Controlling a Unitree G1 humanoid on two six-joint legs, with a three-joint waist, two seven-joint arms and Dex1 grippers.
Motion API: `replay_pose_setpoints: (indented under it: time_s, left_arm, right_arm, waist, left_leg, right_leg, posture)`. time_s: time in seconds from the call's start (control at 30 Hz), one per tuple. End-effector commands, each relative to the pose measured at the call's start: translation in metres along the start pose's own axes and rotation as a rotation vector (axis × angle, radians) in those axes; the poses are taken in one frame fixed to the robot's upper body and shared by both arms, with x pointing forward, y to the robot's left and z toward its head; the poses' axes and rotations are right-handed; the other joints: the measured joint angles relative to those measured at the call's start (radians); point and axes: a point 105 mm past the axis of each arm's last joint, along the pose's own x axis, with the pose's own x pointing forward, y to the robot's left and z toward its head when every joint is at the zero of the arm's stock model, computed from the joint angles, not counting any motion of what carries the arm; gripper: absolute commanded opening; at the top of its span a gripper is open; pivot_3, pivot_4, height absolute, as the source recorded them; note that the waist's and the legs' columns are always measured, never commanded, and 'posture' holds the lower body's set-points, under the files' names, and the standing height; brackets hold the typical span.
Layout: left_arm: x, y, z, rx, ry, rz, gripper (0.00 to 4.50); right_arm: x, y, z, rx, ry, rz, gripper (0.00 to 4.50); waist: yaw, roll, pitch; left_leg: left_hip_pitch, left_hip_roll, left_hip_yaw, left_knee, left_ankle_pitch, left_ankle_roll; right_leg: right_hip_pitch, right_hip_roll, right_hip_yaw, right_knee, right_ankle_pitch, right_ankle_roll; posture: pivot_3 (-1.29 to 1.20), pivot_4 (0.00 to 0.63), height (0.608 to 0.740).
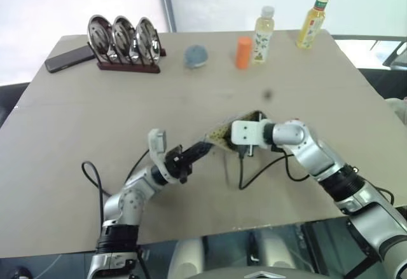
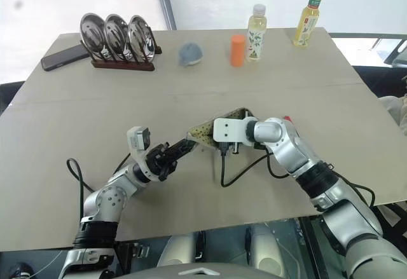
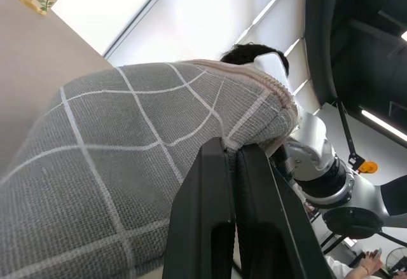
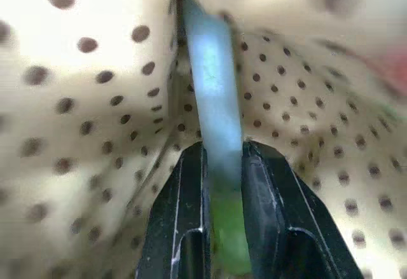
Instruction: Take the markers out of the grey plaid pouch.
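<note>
The grey plaid pouch (image 1: 218, 134) is held up over the middle of the table, its speckled lining showing at the open mouth. My left gripper (image 3: 232, 149) is shut on the pouch's lower left end, grey grid fabric (image 3: 127, 164) bulging over its fingers. My right gripper (image 4: 222, 149) reaches into the mouth from the right. Inside, against the dotted lining, its two black fingers are shut on a thin marker (image 4: 213, 101) that is pale blue along its length and green between the fingers. In the head views the pouch hides the right fingers.
Along the far table edge stand a rack of metal bowls (image 1: 124, 40), a dark phone (image 1: 68, 58), a blue-grey ball (image 1: 196, 55), an orange cylinder (image 1: 243, 52) and two bottles (image 1: 264, 34) (image 1: 313, 18). Black cables hang below both wrists.
</note>
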Motion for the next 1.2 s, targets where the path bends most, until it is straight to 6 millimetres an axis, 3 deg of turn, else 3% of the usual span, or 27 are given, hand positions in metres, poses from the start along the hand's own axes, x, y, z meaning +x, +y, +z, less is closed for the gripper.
replay_pose_setpoints:
  time_s: [0.03,0.13,0.33,0.5,0.7,0.8,0.93,1.2]
  left_arm:
    - [0.002,0.009,0.003,0.118,0.034,0.025,0.0]
    - [0.004,0.018,0.0,0.223,0.086,0.047,0.0]
    - [0.005,0.032,0.003,0.332,0.111,0.092,0.0]
    - [0.004,0.05,0.019,0.476,0.074,0.212,0.0]
    - [0.004,0.058,0.025,0.523,0.035,0.271,0.0]
    - [0.002,0.059,0.026,0.543,0.04,0.294,0.0]
    - [0.001,0.063,0.024,0.583,0.068,0.335,0.0]
    - [0.012,0.048,0.02,0.581,0.082,0.259,0.0]
  right_arm:
    - [-0.035,-0.002,0.035,0.078,-0.117,0.01,0.31]
    - [-0.048,0.0,0.037,0.156,-0.114,0.018,0.31]
    - [-0.077,-0.015,0.037,0.347,-0.129,-0.066,0.31]
    - [-0.106,0.003,0.012,0.442,0.041,-0.027,0.31]
    - [-0.126,0.003,0.005,0.61,-0.049,-0.084,0.31]
    - [-0.138,-0.008,-0.004,0.643,-0.063,-0.181,0.31]
    - [-0.16,-0.047,-0.061,0.741,0.092,-0.527,0.31]
    - [-0.164,-0.077,-0.13,0.775,0.288,-0.771,0.31]
  waist:
    - [0.001,0.0,0.0]
    - [0.001,0.0,0.0]
    - [0.002,0.0,0.001]
    - [0.02,0.0,0.002]
    - [0.018,0.0,0.002]
    - [0.018,0.0,0.002]
    - [0.018,0.0,0.002]
    - [0.015,0.001,0.002]
  left_leg:
    - [0.0,0.0,0.0,0.0,0.0,0.0]
    - [0.0,0.0,0.0,0.0,0.0,0.0]
    - [0.0,0.0,0.0,0.0,0.0,0.0]
    - [-0.002,-0.001,0.0,-0.001,0.0,0.0]
    - [-0.003,-0.001,0.0,-0.001,0.0,0.0]
    - [-0.003,-0.001,0.0,-0.001,0.0,0.0]
    - [-0.002,-0.001,0.0,-0.001,0.0,0.0]
    - [-0.002,-0.001,0.001,-0.001,0.0,0.0]
  right_leg:
    - [0.0,0.0,0.0,-0.001,0.0,0.0]
    - [0.0,0.0,0.0,-0.001,0.0,0.0]
    - [0.0,-0.001,-0.001,-0.001,0.0,0.0]
    - [-0.002,-0.002,-0.001,-0.004,0.0,0.0]
    - [-0.001,-0.002,-0.002,-0.005,0.0,0.0]
    - [-0.001,-0.002,-0.002,-0.004,0.0,0.0]
    - [0.0,-0.002,-0.002,-0.004,0.0,0.0]
    - [0.0,-0.001,-0.001,-0.004,0.0,0.0]
  posture:
    - [0.0,0.15,0.74]
    - [0.0,0.15,0.74]
    - [0.0,0.15,0.74]
    - [0.0,0.15,0.74]
    - [0.0,0.15,0.74]
    - [0.0,0.15,0.74]
    - [0.0,0.15,0.74]
    - [0.0,0.15,0.74]
